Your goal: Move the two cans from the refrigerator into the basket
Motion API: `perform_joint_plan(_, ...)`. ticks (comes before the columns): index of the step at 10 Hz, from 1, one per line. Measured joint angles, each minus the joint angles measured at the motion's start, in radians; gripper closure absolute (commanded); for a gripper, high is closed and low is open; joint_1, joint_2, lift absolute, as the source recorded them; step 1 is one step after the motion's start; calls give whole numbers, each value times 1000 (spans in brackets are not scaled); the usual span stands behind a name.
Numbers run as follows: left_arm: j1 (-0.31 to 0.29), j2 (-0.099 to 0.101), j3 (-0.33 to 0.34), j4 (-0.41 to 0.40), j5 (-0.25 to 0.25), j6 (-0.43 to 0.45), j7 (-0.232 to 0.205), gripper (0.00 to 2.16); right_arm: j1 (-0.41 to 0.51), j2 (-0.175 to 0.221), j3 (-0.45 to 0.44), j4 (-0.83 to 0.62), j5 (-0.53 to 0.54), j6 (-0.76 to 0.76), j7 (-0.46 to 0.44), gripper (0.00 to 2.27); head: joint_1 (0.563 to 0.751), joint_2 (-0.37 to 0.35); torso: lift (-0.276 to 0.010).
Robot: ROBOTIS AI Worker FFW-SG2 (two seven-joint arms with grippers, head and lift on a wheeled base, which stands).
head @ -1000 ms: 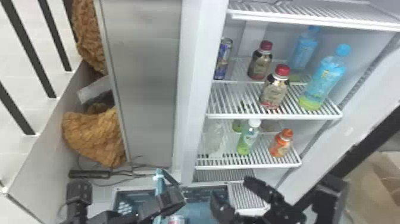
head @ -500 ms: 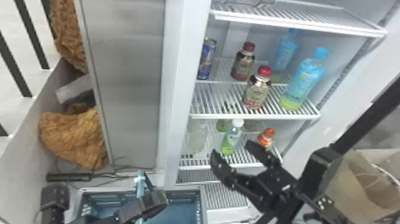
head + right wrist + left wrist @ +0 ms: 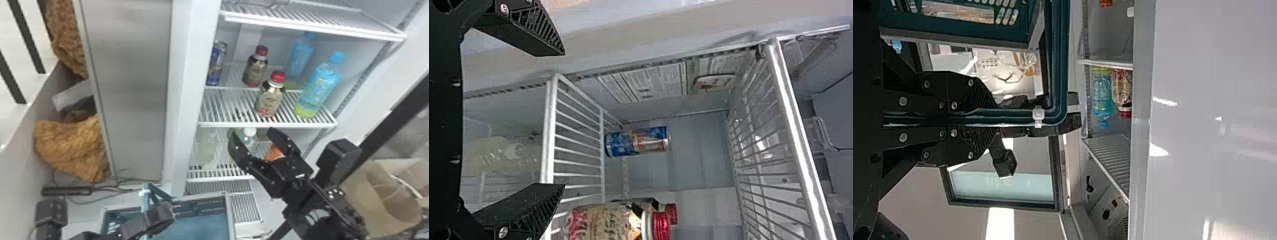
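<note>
A blue can point(image 3: 217, 63) stands at the left end of the refrigerator's point(image 3: 194, 63) upper stocked shelf; the right wrist view also has this can point(image 3: 639, 141), beyond the rack's front edge. My right gripper point(image 3: 253, 135) is open in front of the shelf below, partly covering the bottles there. In its wrist view, my right gripper point(image 3: 561, 120) has nothing between its fingers. The teal basket point(image 3: 201, 228) is low in front of the refrigerator. My left gripper point(image 3: 161, 217) is at its raised handle; in the left wrist view, my left gripper point(image 3: 1074, 110) is shut on the handle point(image 3: 1003, 116).
Two red-capped bottles point(image 3: 270, 97) stand right of the can, with blue bottles point(image 3: 319, 86) farther right. A wire shelf point(image 3: 312, 24) spans above them. The lower shelf holds an orange bottle point(image 3: 274, 152). The refrigerator's side wall point(image 3: 194, 32) lies left of the can.
My right gripper has risen from beside the basket to the front of the refrigerator's shelves, staying open. The head view has shifted, while my left gripper remains at the basket handle.
</note>
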Motion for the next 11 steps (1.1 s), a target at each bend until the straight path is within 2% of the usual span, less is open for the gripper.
perform_joint_plan(8, -2, 8, -6, 0, 3, 0, 0, 1191, -223, 7, 78, 206, 18, -102, -148, 99, 695, -250, -31)
perform_joint_plan(11, -2, 9, -8, 0, 4, 1, 0, 1191, -333, 8, 115, 324, 22, -132, -167, 96, 695, -231, -31)
